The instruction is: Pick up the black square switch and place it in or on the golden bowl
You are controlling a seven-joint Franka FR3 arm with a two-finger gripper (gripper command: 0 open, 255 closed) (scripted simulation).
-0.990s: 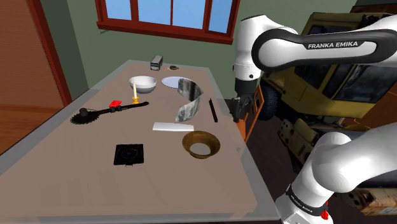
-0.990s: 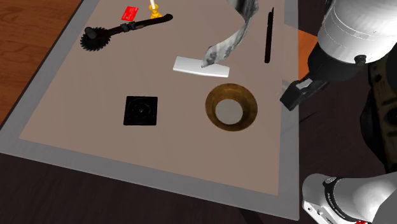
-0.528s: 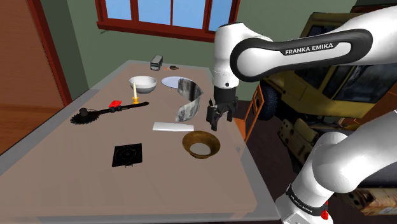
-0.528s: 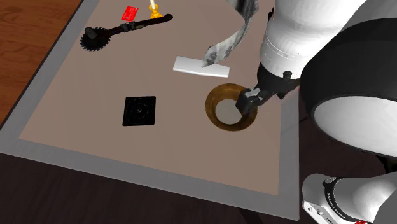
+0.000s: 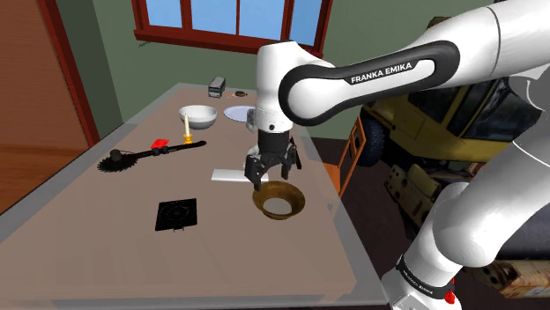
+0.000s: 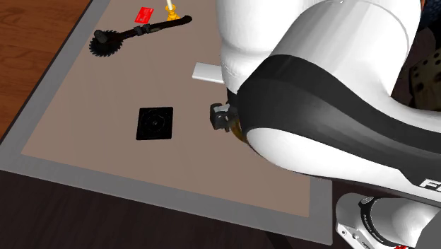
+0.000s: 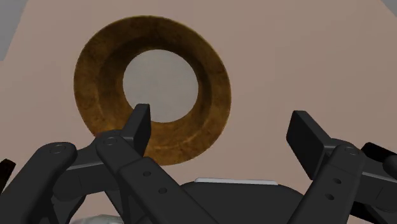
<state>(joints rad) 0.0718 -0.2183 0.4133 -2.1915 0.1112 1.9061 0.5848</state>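
The black square switch (image 5: 177,214) lies flat on the tan table top, toward the shoulder view's left of the bowl; it is also in the second exterior view (image 6: 155,123). The golden bowl (image 5: 278,200) has a brown rim and a pale centre. My gripper (image 5: 271,178) hangs just above the bowl's far rim, open and empty. In the wrist view the bowl (image 7: 151,89) lies beyond my gripper (image 7: 221,127), nearer one finger (image 7: 139,122), and the fingers stand wide apart. My arm covers most of the bowl in the second exterior view.
A white flat bar (image 5: 231,176) lies just behind the bowl. Farther back are a black toothed tool (image 5: 145,156), a red card (image 5: 159,143), a candle (image 5: 187,132), a white bowl (image 5: 198,115) and a plate (image 5: 238,112). The table's edge (image 5: 339,207) runs close beside the golden bowl.
My arm has swung from beyond the table's edge toward the shoulder view's left, and the gripper now hangs over the golden bowl. The fingers stayed open. The switch has not moved.
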